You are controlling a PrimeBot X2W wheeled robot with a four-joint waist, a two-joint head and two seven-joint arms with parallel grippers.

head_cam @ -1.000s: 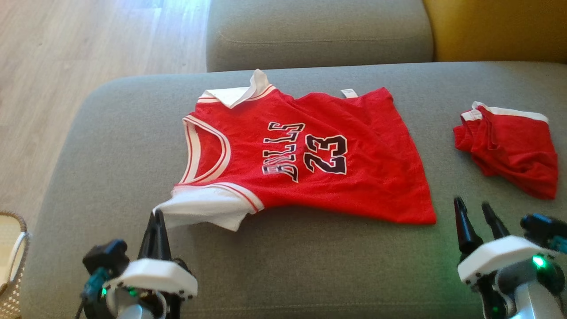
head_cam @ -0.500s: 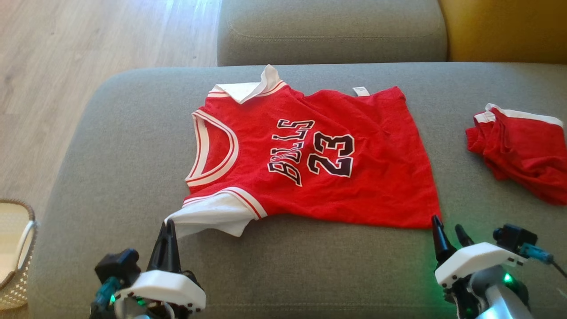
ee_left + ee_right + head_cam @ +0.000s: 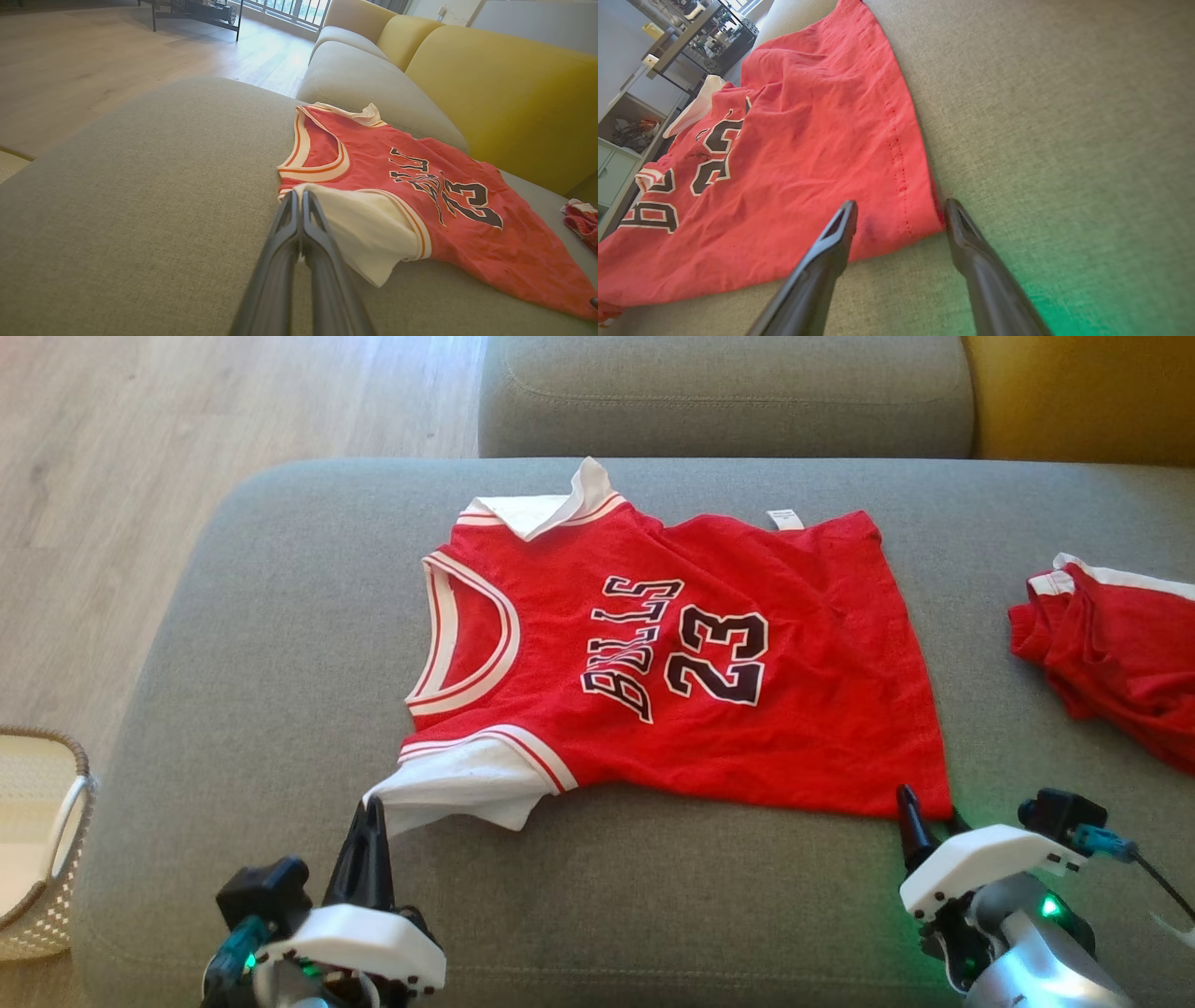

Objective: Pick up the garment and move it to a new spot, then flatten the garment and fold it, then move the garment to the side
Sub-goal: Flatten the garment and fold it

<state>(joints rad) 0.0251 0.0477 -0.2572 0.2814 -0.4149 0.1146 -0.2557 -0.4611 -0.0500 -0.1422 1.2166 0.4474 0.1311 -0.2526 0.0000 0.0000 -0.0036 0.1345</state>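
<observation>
The left pincer (image 3: 373,808) clamps the Bulls jersey (image 3: 822,709); the right pincer (image 3: 899,206), apart, has reached its lower-right hem, seemingly to grasp it.

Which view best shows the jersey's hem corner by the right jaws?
Right wrist view: the jersey's hem corner lies large between the open right jaws, stitching visible. Head view shows it small. Left wrist view catches it at the frame's right edge.

Thin matt red cloth jersey (image 3: 822,728), coarse woven sofa (image 3: 261,644), smooth wooden floor (image 3: 140,448), wicker basket (image 3: 42,933)
</observation>
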